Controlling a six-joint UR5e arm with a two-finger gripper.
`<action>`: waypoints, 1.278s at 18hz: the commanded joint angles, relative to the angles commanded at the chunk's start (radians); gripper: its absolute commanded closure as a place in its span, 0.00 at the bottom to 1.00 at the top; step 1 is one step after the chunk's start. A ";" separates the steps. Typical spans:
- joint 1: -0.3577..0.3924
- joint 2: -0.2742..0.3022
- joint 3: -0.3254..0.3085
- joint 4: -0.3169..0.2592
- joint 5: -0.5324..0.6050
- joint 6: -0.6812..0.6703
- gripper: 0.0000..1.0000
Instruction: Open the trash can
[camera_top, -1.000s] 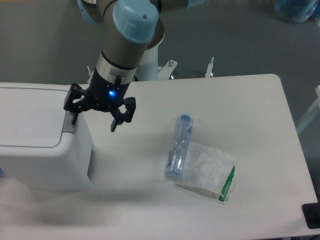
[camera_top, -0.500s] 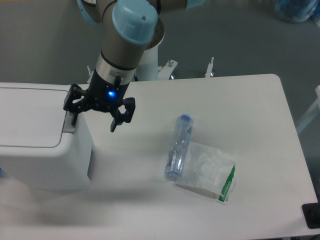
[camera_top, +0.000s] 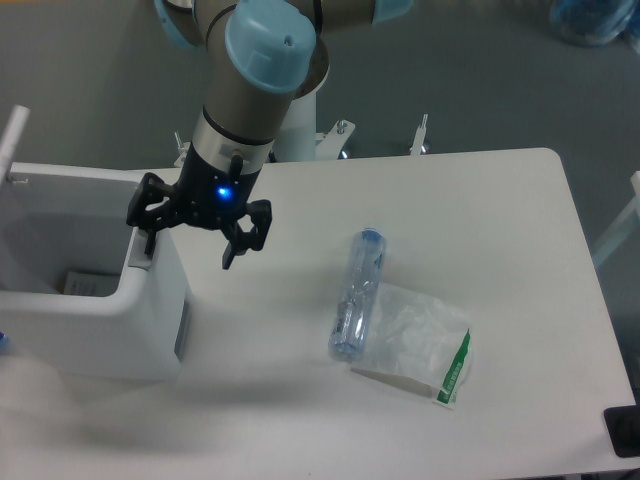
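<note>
- The large white boxy plastic trash can (camera_top: 150, 310) stands at the left edge of the white table (camera_top: 480, 200), its inside in plain view.
- Its flat white lid (camera_top: 14, 140) is swung up at the far left, showing only its edge.
- The black two-finger gripper (camera_top: 190, 232) has its fingers spread wide; one finger (camera_top: 147, 218) is at the grey push bar (camera_top: 138, 252) on the rim, the other hangs over the table.
- A clear plastic bottle (camera_top: 357, 294) lies beside a crumpled clear plastic bag (camera_top: 415, 343), well apart from the can.

So the trash can (camera_top: 95, 310) lid (camera_top: 14, 140) just popped up, it's standing at the can's far left now, inside showing. Before, it lay flat.
</note>
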 joint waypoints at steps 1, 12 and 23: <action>0.002 0.003 0.005 0.002 -0.002 0.003 0.00; 0.113 -0.023 0.026 0.117 0.049 0.199 0.00; 0.396 -0.086 0.026 0.126 0.222 0.653 0.00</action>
